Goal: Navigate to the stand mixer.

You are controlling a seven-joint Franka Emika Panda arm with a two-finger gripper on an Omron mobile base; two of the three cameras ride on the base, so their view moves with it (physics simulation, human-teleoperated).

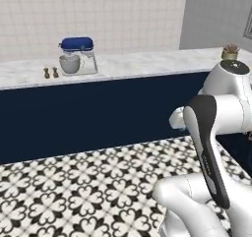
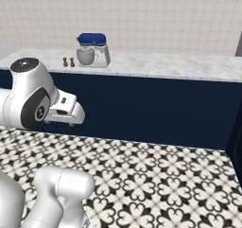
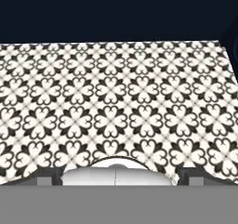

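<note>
A simulated kitchen seen from a mobile robot's cameras. A long counter (image 1: pixel 147 63) with a pale marble top and dark navy front runs across the far side, backed by a wall of pale tiles (image 1: pixel 98 14). The floor (image 1: pixel 74 192) has a black-and-white flower-pattern tile.

The mixer (image 1: pixel 77 56) stands on the counter near the wall. It has a glossy dark-blue head, a silver bowl beneath and a pale base. In the left base view it sits at about 10 o'clock; in the right base view (image 2: pixel 92 49) it sits at about 11 o'clock. In both views it is well apart from the robot, across open floor.

Two tiny brown shakers (image 1: pixel 50 73) stand side by side on the counter, just beside the mixer on its left. In the right base view the shakers (image 2: pixel 68 61) again stand left of the mixer.

A small potted plant (image 1: pixel 230 52) sits on the counter at about 2 o'clock in the left base view, just above the arm (image 1: pixel 216 133).

The white arm is folded in front of the base, and its hand (image 2: pixel 66 109) points toward the navy counter front. The hand view looks down over the patterned floor toward the dark counter front at 12 o'clock. The fingers are apart.
</note>
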